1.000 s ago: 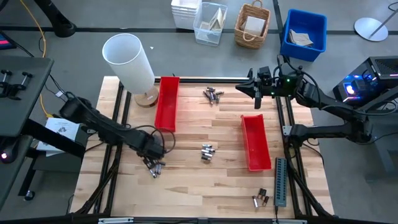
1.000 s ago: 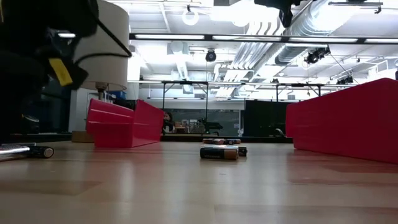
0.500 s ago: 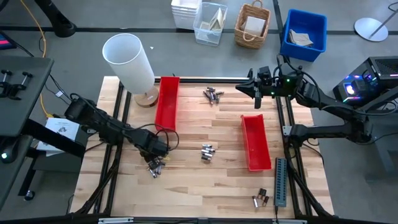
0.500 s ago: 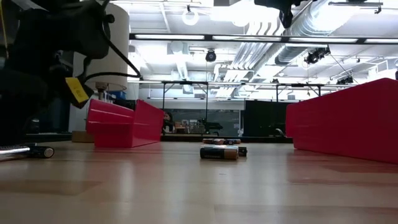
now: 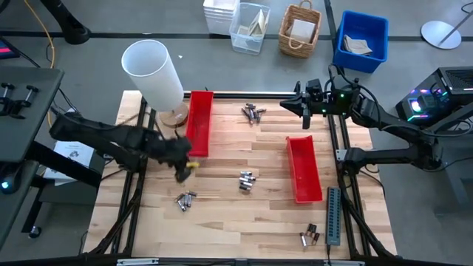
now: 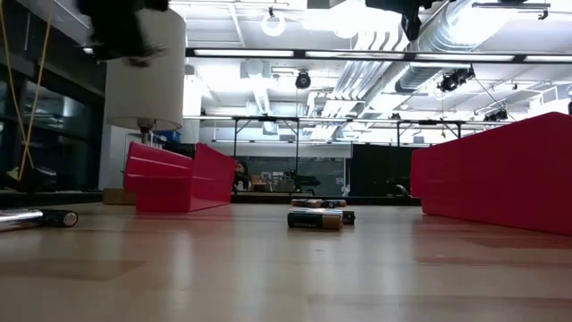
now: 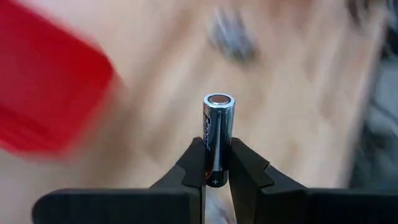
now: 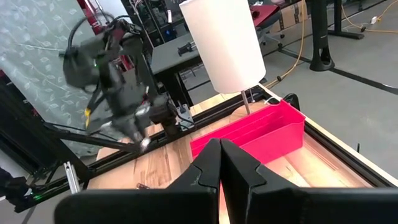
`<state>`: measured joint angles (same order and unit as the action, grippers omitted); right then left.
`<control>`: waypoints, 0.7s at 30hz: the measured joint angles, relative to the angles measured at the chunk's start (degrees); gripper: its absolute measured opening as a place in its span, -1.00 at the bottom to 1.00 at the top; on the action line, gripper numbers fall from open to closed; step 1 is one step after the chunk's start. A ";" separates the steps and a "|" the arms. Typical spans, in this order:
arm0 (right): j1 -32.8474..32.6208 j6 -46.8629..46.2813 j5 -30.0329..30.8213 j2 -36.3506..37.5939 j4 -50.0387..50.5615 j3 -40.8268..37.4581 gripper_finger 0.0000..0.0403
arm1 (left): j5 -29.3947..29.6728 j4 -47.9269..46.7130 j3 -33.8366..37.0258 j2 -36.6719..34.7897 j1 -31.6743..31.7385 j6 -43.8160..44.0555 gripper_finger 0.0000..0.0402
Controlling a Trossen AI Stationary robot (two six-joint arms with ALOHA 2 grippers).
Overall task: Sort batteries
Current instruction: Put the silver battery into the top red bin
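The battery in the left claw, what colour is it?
Silvery-grey battery with a black lower part, seen best in the left wrist view.

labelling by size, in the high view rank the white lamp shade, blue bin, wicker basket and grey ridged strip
1. white lamp shade
2. blue bin
3. wicker basket
4. grey ridged strip
The shade stands nearer the overhead camera, so its lead may be exaggerated.

Two dark robot arms

Both arms are matt black with black cables; the left tool [image 7: 216,177] has angular black fingers, and green lights glow on the right arm's wrist.
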<state>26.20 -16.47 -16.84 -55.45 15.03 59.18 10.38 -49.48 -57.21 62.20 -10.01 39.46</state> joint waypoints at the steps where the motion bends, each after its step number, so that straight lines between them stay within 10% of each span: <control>1: 0.00 -0.01 0.00 -0.05 0.02 0.00 -1.00 | 2.61 0.05 -0.39 -0.01 1.91 -2.59 -0.86; 6: 0.00 -0.53 0.35 -0.07 -0.01 0.00 -1.00 | 7.47 -1.04 -0.34 4.45 11.95 -16.34 -0.85; 12: 0.00 -1.60 0.37 -0.07 -0.01 0.00 -1.00 | 7.71 -1.11 -0.33 12.21 19.99 -28.15 -0.38; 21: 0.00 -1.55 0.37 -0.07 -0.01 0.00 -1.00 | -8.63 -5.98 -4.26 12.95 22.04 -22.49 0.07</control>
<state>26.20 -18.02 -16.47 -55.53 15.03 59.18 1.75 -55.46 -61.47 75.15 12.03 16.98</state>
